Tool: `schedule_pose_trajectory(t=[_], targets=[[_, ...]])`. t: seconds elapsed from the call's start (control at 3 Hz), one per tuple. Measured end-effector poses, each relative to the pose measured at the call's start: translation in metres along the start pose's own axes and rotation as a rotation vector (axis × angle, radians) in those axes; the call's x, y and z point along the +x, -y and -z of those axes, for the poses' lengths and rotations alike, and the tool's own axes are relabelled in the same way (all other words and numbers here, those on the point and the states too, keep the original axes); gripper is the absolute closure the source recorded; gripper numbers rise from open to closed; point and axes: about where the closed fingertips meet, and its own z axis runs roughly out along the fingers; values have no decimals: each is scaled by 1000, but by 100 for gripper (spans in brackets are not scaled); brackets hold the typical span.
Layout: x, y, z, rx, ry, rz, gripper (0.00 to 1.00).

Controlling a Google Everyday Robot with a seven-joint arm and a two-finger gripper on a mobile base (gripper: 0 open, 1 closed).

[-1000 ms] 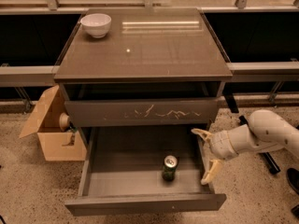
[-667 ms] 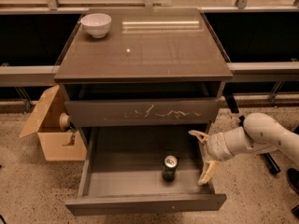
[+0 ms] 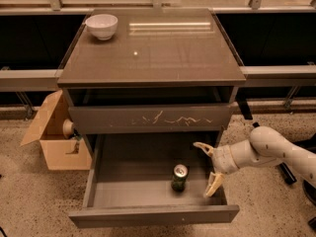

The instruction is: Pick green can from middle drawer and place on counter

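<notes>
The green can (image 3: 179, 177) stands upright inside the pulled-out middle drawer (image 3: 153, 214), right of its centre, silver top showing. My gripper (image 3: 207, 167) is open over the right side of the drawer, a short way right of the can and apart from it. One pale finger (image 3: 202, 147) points toward the back, the other (image 3: 213, 184) toward the drawer front. The white arm reaches in from the right. The counter (image 3: 153, 48) is the glossy dark top of the cabinet above.
A white bowl (image 3: 101, 26) sits at the counter's back left corner. The drawer above, with pale scratch marks (image 3: 168, 118), is shut. An open cardboard box (image 3: 54, 135) stands on the floor left of the cabinet. Railings run behind.
My gripper and arm have moved a little left, toward the can. The can and drawer have not moved.
</notes>
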Motion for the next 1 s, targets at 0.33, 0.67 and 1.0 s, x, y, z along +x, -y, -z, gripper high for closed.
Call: schedule_pose_trajectory(t=[0.33,0.67,1.0], targets=[[9,2,-15,-10,23,-3,0],[18,9,-29,-17,46,-14,0],[23,15,-41,-18,65,-24,0]])
